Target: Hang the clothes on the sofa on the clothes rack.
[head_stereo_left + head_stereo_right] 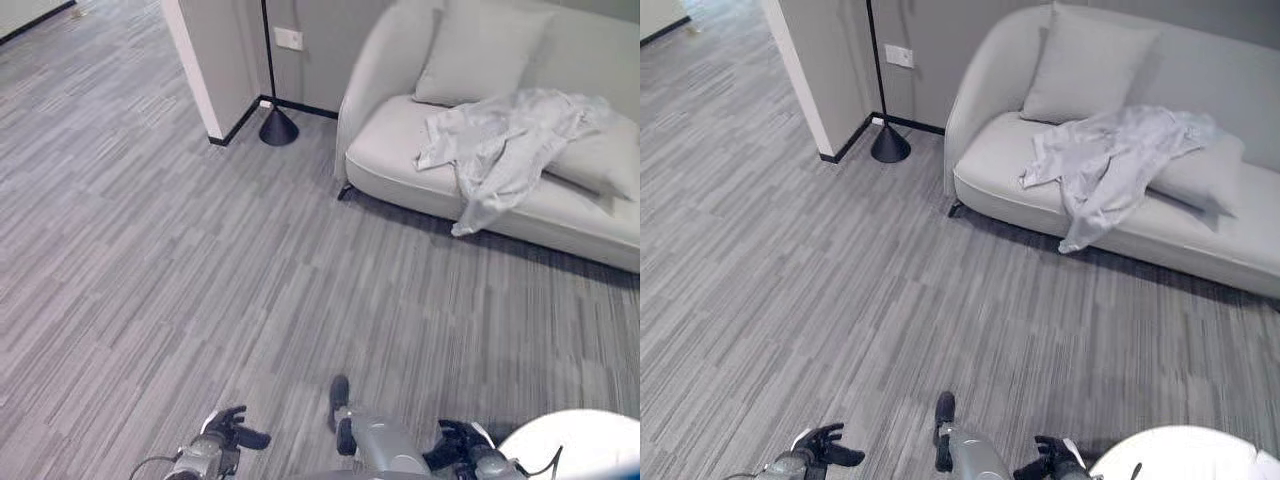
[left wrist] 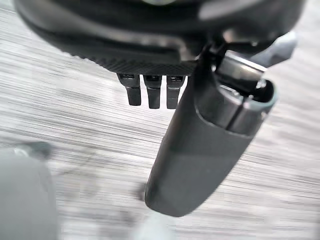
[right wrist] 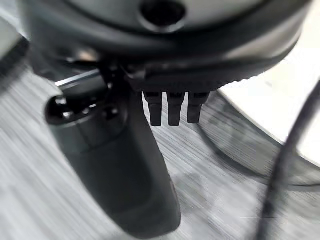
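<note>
The pale grey shirt (image 1: pixel 505 145) lies on the sofa (image 1: pixel 400 150), far off. Both the left hand (image 1: pixel 232 428) and right hand (image 1: pixel 1052 458) hang loose and empty. Walk close first, then grab the cloth high.

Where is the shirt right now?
The shirt lies crumpled on the sofa, upper right in the eye views, between two cushions, one end hanging over the seat's front edge.

Both arms are silver-grey metal tubes ending in dark, almost black hands. The left hand (image 1: pixel 232 428) has a white patch near its thumb, and so does the right hand (image 1: pixel 462 440). Up close, each palm is black with a ribbed rim, short blocky fingers (image 2: pixel 152 91) and one fat, smooth thumb (image 3: pixel 122 170).
</note>
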